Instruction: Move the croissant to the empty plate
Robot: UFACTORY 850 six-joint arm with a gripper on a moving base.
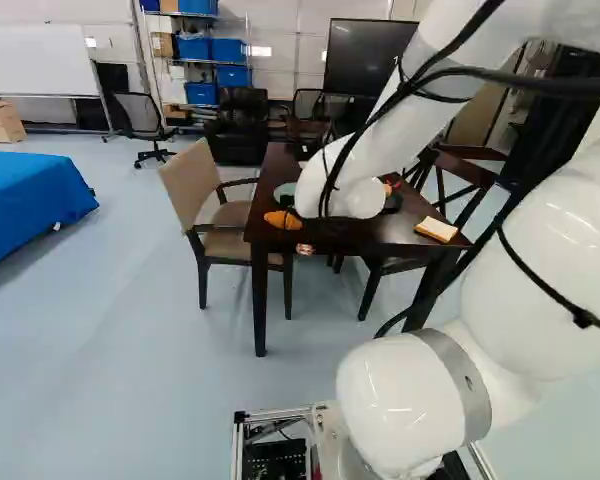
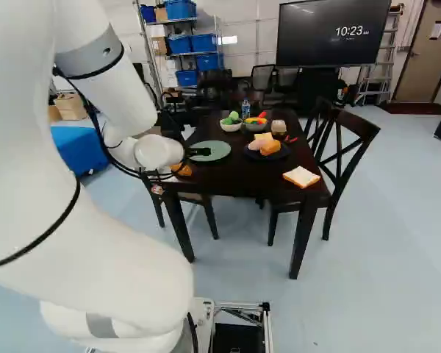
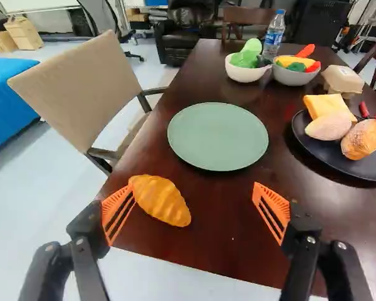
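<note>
In the right base view the gripper [image 2: 200, 151] reaches over the table beside the pale green plate [image 2: 213, 150]. In the wrist view the gripper [image 3: 193, 191] stands wide open, its orange pads far apart. The orange-brown croissant [image 3: 161, 200] lies on the dark table near the edge; one end appears at the tip of one finger, while the other finger stands well away. Ahead of the fingers is the green plate [image 3: 218, 137], bare. The left base view shows the croissant [image 1: 283, 220] beside the arm's wrist.
A dark plate [image 3: 323, 150] with bread-like items and a cheese slice sits beside the green plate. Two filled bowls [image 3: 243, 74] and a bottle [image 3: 274, 34] stand farther back. A bread slice [image 2: 302, 176] lies near the table's edge. A beige chair [image 3: 81, 88] flanks the table.
</note>
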